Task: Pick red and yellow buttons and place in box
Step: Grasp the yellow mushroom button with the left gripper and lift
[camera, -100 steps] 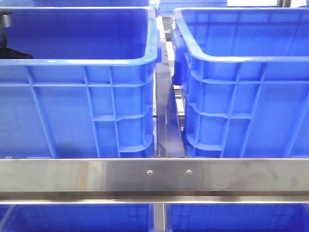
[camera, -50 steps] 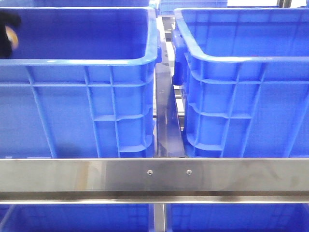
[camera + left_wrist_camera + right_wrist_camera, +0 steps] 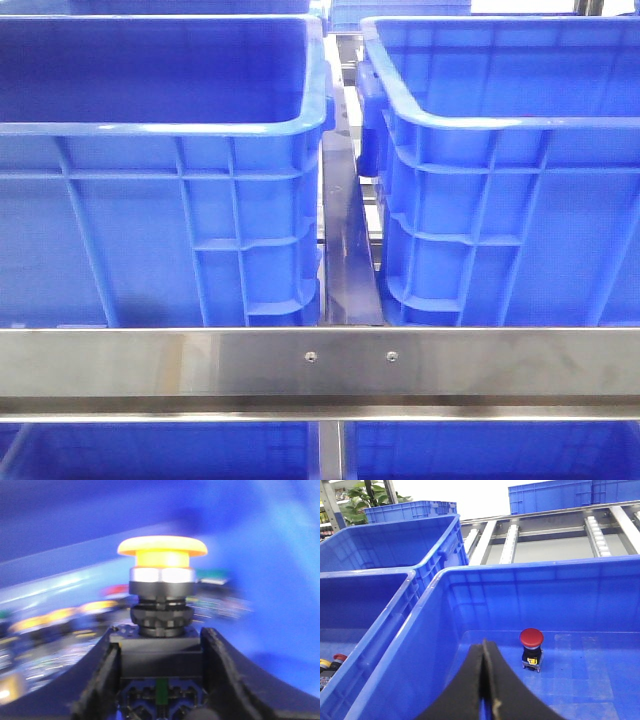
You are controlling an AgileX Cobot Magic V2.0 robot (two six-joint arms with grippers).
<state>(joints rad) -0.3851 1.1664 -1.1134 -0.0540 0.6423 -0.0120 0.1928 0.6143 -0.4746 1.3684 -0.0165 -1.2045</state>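
Note:
A yellow button (image 3: 162, 550) with a mushroom cap stands upright between the fingers of my left gripper (image 3: 160, 638), which is shut on its black body. The background of the left wrist view is blurred by motion, with a smear of coloured buttons (image 3: 60, 616) behind. My right gripper (image 3: 483, 648) is shut with nothing in it and hangs over the right blue box (image 3: 530, 566). A red button (image 3: 531, 639) stands upright on that box's floor, just beyond the fingertips. Neither gripper shows in the front view.
Two deep blue boxes, left (image 3: 160, 128) and right (image 3: 500, 122), sit side by side behind a steel rail (image 3: 320, 365). In the right wrist view the left box (image 3: 367, 574) holds loose buttons (image 3: 330, 664) in a corner. Roller tracks (image 3: 510, 542) run behind.
My left gripper, seen at the front view's left edge inside the left box holding the yellow button, has gone out of that view.

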